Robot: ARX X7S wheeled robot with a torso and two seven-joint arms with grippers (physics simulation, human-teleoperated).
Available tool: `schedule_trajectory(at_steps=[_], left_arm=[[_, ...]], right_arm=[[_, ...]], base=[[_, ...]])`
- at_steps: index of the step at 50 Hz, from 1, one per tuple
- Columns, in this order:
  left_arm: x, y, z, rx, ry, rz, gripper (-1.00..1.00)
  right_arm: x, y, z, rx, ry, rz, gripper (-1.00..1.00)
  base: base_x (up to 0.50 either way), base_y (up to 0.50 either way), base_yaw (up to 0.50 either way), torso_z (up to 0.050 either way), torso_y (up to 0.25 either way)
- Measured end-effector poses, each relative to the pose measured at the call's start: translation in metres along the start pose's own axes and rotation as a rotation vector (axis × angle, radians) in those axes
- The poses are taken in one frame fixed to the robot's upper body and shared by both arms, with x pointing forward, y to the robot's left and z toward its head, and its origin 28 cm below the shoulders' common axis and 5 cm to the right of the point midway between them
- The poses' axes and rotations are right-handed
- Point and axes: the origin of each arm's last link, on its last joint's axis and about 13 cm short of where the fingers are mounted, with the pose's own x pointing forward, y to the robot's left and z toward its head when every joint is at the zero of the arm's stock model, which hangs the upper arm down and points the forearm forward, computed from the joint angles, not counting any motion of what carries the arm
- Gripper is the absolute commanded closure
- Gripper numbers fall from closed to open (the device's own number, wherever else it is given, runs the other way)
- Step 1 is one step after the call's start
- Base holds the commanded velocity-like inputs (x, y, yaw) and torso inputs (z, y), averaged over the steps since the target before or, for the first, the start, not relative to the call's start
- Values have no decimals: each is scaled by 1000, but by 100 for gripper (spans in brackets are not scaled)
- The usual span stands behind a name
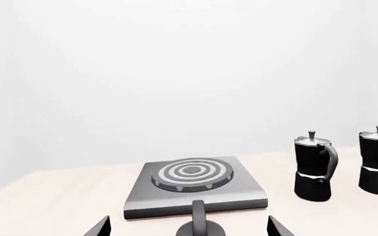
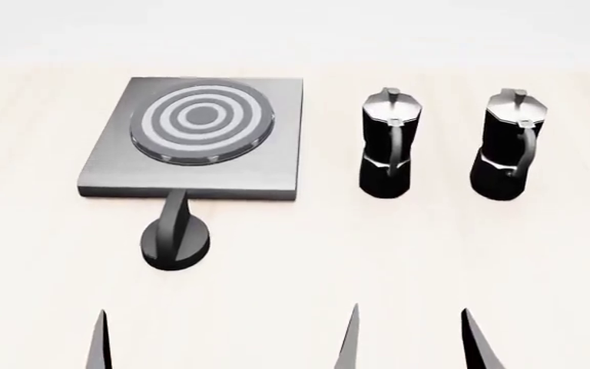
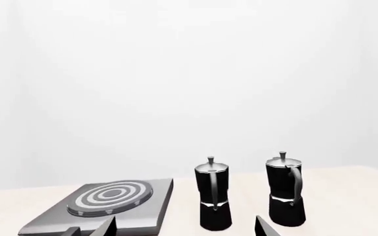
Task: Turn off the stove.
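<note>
The stove [image 2: 274, 154] is a flat grey metal plate with a round burner [image 2: 203, 121] of concentric rings at the table's far left. Its round black knob [image 2: 176, 240] sits on the table just in front of the plate, its handle pointing at the plate. The stove [image 1: 241, 187] and knob [image 1: 201, 227] also show in the left wrist view. My left gripper [image 2: 37, 338] is open and empty, near and left of the knob. My right gripper [image 2: 410, 338] is open and empty, in front of the moka pots. In the right wrist view the stove [image 3: 156, 206] lies at the left.
Two black-and-silver moka pots [image 2: 387, 146] [image 2: 508, 146] stand upright to the right of the stove. The pale wooden table [image 2: 398, 254] stretches between the pots and my grippers. A plain white wall lies behind.
</note>
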Motion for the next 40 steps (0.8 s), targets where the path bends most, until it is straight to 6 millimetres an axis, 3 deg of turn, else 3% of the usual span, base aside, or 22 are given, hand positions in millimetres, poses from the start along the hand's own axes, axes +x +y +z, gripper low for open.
schedule_trajectory(at_steps=[40], left_arm=[[-1,-1,-1,-6,7,-6,-100]], right_arm=[[-1,0,0,-2,1,1,-100]], base=[[251,0,0,0,0]])
